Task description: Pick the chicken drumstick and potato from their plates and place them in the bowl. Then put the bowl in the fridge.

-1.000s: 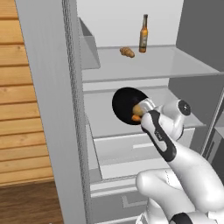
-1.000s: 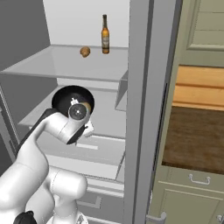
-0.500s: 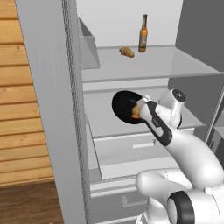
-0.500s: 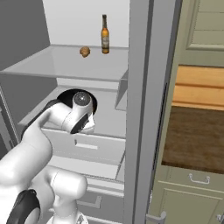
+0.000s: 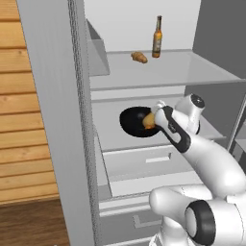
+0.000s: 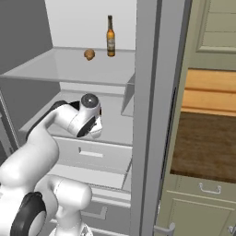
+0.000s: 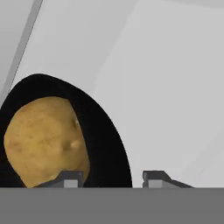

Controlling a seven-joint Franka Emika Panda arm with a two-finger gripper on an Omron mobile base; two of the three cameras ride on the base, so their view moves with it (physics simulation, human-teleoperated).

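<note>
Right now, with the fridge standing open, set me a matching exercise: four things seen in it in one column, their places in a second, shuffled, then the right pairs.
Things:
1. tan-yellow oval potato
2. glossy black round bowl
3. brown glass bottle
4. small brown lumpy food piece

Places:
A. upright at the back of the upper fridge shelf
B. on the middle fridge shelf, above the drawer with the slot handle
C. inside the bowl
D. lying on the upper shelf beside the bottle

Pairs: 1-C, 2-B, 3-A, 4-D
</note>
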